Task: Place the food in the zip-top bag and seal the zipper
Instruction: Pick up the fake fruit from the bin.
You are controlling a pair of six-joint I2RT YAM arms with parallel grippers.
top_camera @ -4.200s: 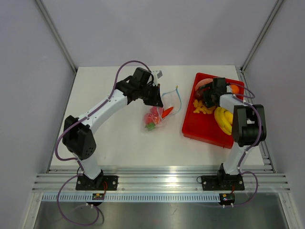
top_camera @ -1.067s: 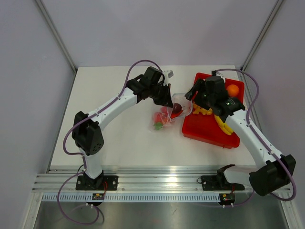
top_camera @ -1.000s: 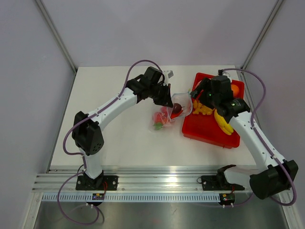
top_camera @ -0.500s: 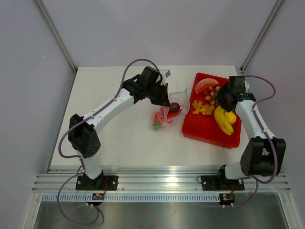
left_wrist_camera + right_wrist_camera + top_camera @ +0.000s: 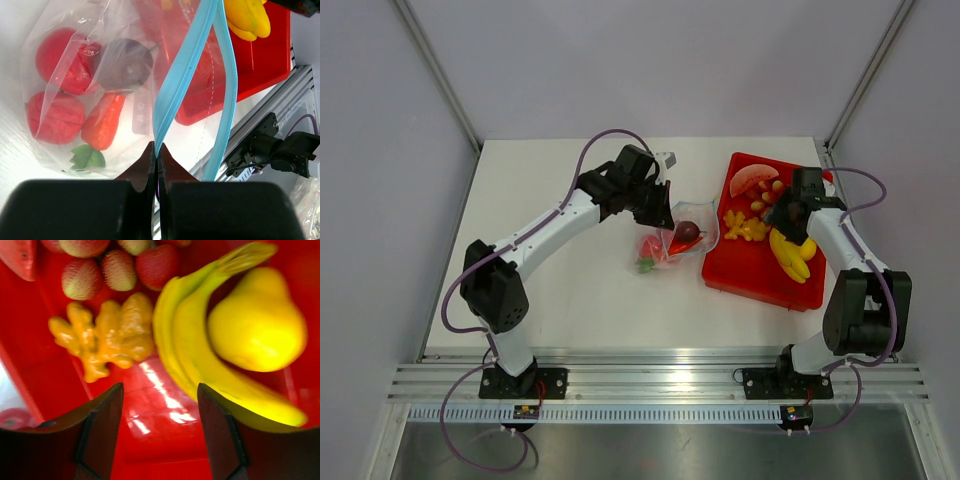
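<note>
The clear zip-top bag (image 5: 677, 243) lies mid-table beside the red tray. My left gripper (image 5: 665, 214) is shut on one side of its light blue zipper (image 5: 182, 75) and holds the mouth up and open; the left wrist view shows the pinch (image 5: 156, 155). Inside the bag are a dark purple ball (image 5: 125, 62), red fruits (image 5: 55, 117) and an orange carrot (image 5: 102, 122). My right gripper (image 5: 782, 212) is open and empty, low over the tray, with fingertips (image 5: 107, 405) astride bare tray floor next to a banana (image 5: 200, 355) and a ginger piece (image 5: 107, 340).
The red tray (image 5: 750, 272) at right holds a watermelon slice (image 5: 752, 180), several strawberries (image 5: 120, 270), the ginger piece, the bananas (image 5: 788, 252) and a yellow pear (image 5: 257, 325). The metal rail runs along the near table edge (image 5: 650, 380).
My right gripper went from the tray to the bag mouth, left the purple ball inside the bag, and has swung back over the tray, open. The left gripper kept holding the zipper.
</note>
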